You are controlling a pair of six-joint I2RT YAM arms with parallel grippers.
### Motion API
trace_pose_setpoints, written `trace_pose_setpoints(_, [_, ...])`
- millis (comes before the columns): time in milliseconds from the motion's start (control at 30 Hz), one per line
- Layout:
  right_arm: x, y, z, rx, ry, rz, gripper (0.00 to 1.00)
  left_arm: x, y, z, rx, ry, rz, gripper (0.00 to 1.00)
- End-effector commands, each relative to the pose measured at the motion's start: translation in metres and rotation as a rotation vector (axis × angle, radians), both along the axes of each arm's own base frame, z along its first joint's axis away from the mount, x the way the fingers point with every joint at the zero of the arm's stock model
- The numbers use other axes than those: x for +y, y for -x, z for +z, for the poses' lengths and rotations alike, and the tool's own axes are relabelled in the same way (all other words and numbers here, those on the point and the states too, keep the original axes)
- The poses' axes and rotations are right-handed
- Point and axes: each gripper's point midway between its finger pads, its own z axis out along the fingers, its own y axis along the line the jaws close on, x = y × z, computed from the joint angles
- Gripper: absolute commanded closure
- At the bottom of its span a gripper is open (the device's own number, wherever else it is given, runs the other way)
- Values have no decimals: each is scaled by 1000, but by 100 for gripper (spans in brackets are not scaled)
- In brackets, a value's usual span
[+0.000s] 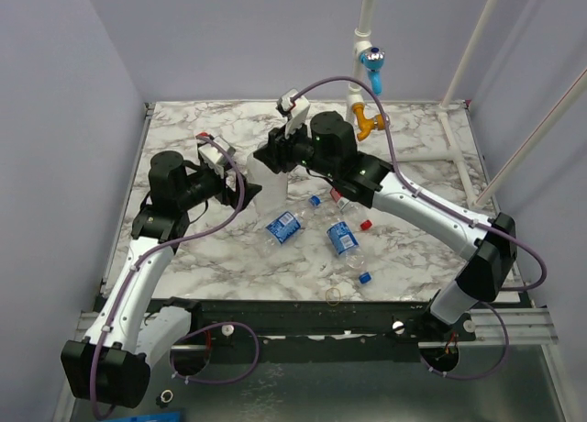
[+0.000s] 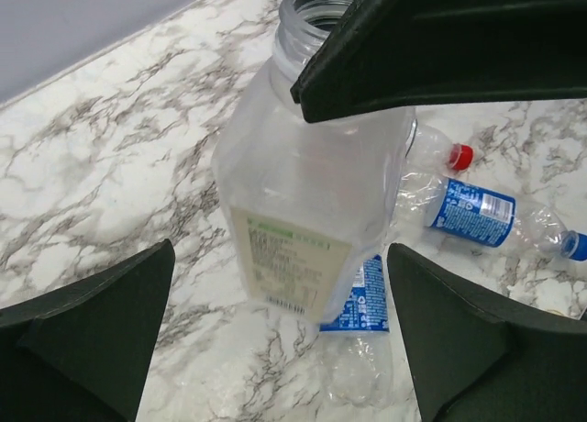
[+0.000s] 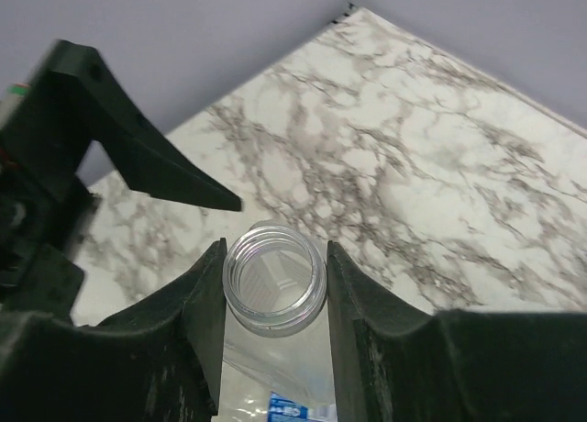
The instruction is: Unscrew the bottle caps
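Here: wide bottle held at the neck, small bottles lying below it

The right gripper [image 3: 275,257] is closed most of the way. Its fingers [image 3: 358,349] press either side of the open neck of the wide clear plastic bottle [image 2: 293,220], which is held up in the air above the white marbled worktop [image 1: 431,138].

The left gripper [image 2: 280,257] is spread wide and holds nothing. The wide clear plastic bottle is just ahead, between its fingers and untouched by them.

Right of it, two bottles lie on their sides:
- The small clear crinkled bottle with a blue label [image 1: 284,227] has a blue round cap [image 1: 315,200] at its far end.
- The second blue-labelled bottle [image 1: 342,237] has a blue round cap [image 2: 461,156] on its neck.

A red cap [image 1: 365,225] sits near that second bottle. Cannot tell whether it is loose.

A yellowish ring [image 1: 333,294] lies by the worktop's near edge.
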Motion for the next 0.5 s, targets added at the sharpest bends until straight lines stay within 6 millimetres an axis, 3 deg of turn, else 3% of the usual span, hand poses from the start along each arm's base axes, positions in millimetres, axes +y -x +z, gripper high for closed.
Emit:
trace_pose_setpoints(0, [-19,-38,-2,-146,41,-156,85,26,-1,-24,47,-76,154,1])
trace_pose_setpoints(167, [-19,-77,-29,-184,67,-223,87,41,6,-36,70,-117,226,1])
trace_pose_setpoints(467, [-3,-142,-58,-189,63,-256,87,39,25,-47,131,-149,177,1])
